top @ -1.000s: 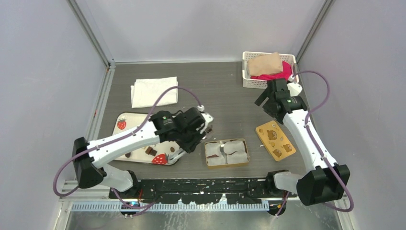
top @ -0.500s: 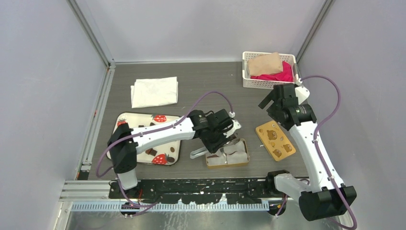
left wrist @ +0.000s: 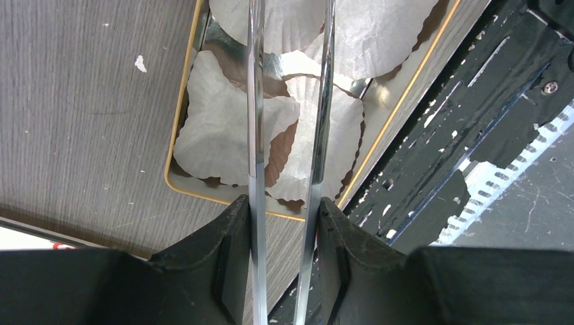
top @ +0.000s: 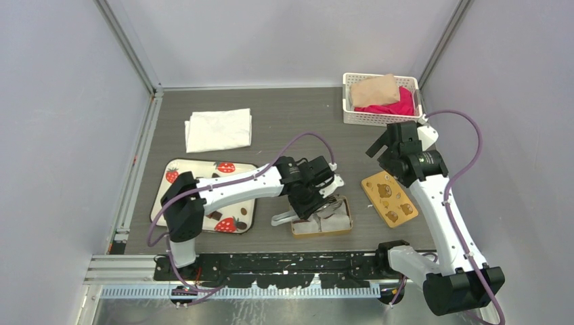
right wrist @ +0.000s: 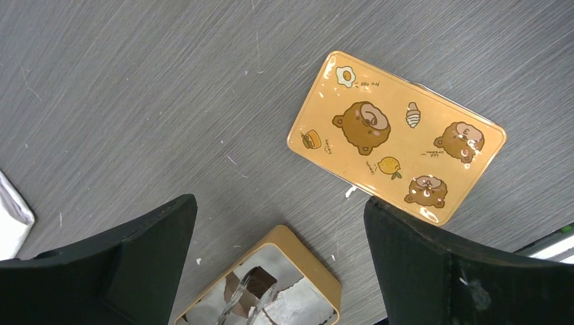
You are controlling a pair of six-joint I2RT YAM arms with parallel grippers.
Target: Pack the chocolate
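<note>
Left pincer (left wrist: pixel 283 218): clamped on metal tweezers (left wrist: pixel 256 135), whose two blades reach out over the tin.
Right pincer (right wrist: pixel 277 203): fingers wide apart, holding nothing, above the bare desk (top: pixel 298 128) behind the lid.
Tin (right wrist: pixel 311 261): golden-rimmed and open, on the desk near its front edge, lined with white paper cups (left wrist: pixel 216 128).
Chocolate: dark pieces (top: pixel 215 215) lie on the strawberry-printed tray (top: pixel 196 169), left of the tin. One dark brown piece (right wrist: pixel 260 279) sits at the tweezers' tips inside the tin; whether it is gripped cannot be told.
Lid (right wrist: pixel 396 135): golden-yellow with bear drawings, flat on the desk, right of the tin and apart from it.
Far desk: folded white cloth (top: pixel 218 130) on the left, white basket (top: pixel 348 115) on the right.
</note>
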